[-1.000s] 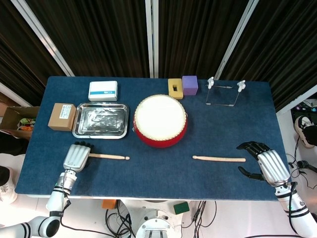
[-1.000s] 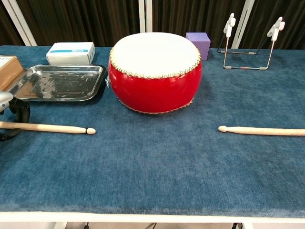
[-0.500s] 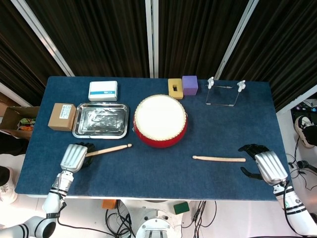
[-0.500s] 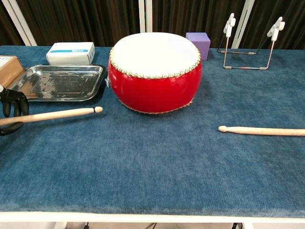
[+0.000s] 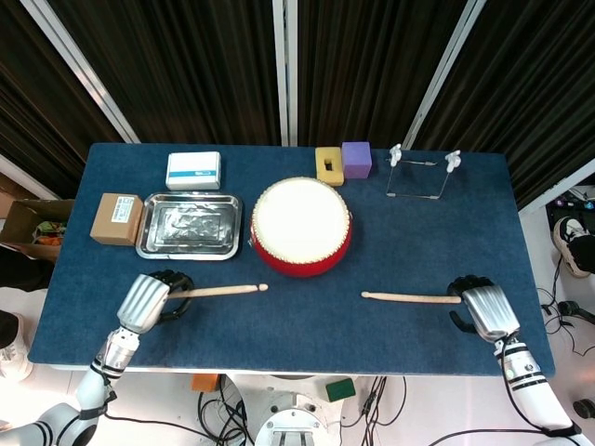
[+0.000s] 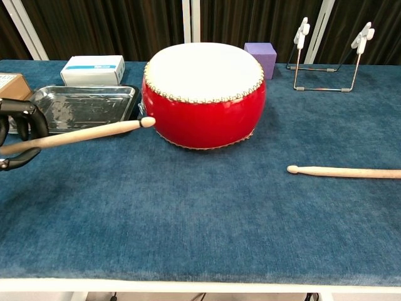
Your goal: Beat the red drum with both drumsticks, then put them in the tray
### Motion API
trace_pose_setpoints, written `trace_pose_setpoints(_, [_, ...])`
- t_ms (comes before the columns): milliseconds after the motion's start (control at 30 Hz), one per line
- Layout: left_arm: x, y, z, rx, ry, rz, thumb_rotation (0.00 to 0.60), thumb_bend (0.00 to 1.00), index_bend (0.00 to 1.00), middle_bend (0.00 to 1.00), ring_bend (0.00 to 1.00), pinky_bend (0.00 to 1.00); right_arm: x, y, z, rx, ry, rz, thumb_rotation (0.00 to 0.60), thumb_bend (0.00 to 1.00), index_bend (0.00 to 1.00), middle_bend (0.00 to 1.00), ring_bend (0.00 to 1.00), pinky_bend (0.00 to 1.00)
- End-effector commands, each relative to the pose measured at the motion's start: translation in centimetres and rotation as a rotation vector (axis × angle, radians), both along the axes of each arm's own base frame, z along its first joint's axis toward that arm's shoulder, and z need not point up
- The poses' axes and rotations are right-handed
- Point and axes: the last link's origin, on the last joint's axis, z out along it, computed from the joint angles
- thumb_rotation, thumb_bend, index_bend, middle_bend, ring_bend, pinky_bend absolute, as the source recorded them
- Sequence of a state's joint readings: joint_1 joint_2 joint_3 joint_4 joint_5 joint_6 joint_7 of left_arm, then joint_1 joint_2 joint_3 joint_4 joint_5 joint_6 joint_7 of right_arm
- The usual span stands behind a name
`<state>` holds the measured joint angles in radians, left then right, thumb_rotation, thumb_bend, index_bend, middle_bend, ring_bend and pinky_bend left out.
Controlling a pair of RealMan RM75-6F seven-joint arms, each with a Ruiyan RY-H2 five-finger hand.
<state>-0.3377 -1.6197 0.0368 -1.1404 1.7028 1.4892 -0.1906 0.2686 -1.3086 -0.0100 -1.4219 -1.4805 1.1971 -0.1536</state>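
The red drum (image 5: 300,225) (image 6: 203,94) with its white skin stands mid-table. Left of it lies the empty metal tray (image 5: 190,226) (image 6: 81,106). My left hand (image 5: 144,302) (image 6: 19,128) grips one drumstick (image 5: 218,291) (image 6: 81,133) by its butt. That stick is raised off the cloth, and its tip sits close to the drum's left side. The other drumstick (image 5: 409,297) (image 6: 344,171) lies flat on the table at the right. My right hand (image 5: 483,311) is at its butt end with the fingers curled under the hand, and a grip cannot be made out.
A white box (image 5: 193,170) (image 6: 93,69) sits behind the tray and a cardboard box (image 5: 116,218) to its left. Yellow (image 5: 329,165) and purple (image 5: 356,159) blocks stand behind the drum. A wire stand (image 5: 423,172) (image 6: 329,56) is at the back right.
My left hand has lifted its drumstick off the cloth and swung the tip right, up to the drum's side. My right hand has come down and left to the other stick's butt, which has not moved.
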Motion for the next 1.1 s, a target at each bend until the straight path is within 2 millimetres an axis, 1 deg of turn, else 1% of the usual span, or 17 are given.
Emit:
trace_pose_setpoints(33, [1.1,-0.1,-0.1,-0.011,-0.027,-0.040,0.600,0.54,0.68,0.64,0.53,0.66,-0.5,-0.4,-0.9,-0.016,0.036,-0.003,0.600,0.33,0.47,0.38,0.26,0.38])
trace_pose_setpoints(167, [2.2,0.0,-0.1,-0.022,-0.041,-0.071,0.600,0.54,0.68,0.64,0.53,0.66,-0.9,-0.9,-1.8,-0.025,0.039,-0.014,0.600,0.34,0.48,0.39,0.26,0.38])
trace_pose_setpoints(300, [2.7,0.1,-0.2,-0.028,-0.047,-0.083,0.600,0.54,0.68,0.63,0.53,0.66,-0.9,-1.6,-2.7,-0.028,0.033,-0.011,0.600,0.35,0.48,0.39,0.26,0.38])
trace_pose_setpoints(467, [2.5,0.1,-0.1,-0.033,-0.035,-0.072,0.600,0.54,0.68,0.63,0.53,0.66,-0.4,-2.1,-3.8,-0.002,0.036,0.013,0.600,0.37,0.48,0.42,0.26,0.38])
trace_pose_setpoints(533, [2.4,0.1,0.0,-0.032,-0.031,-0.065,0.600,0.54,0.68,0.63,0.52,0.65,-0.2,-2.2,-4.1,0.006,0.043,0.028,0.600,0.38,0.48,0.45,0.26,0.38])
trace_pose_setpoints(767, [2.0,-0.1,0.1,-0.035,-0.018,-0.050,0.600,0.54,0.68,0.63,0.52,0.65,0.2,-2.0,-4.7,0.013,0.076,0.074,0.600,0.39,0.48,0.47,0.26,0.37])
trace_pose_setpoints(1100, [2.0,-0.1,0.0,-0.044,-0.014,-0.049,0.600,0.54,0.68,0.62,0.52,0.65,-0.2,-1.6,-5.2,0.000,0.095,0.081,0.600,0.39,0.51,0.49,0.28,0.36])
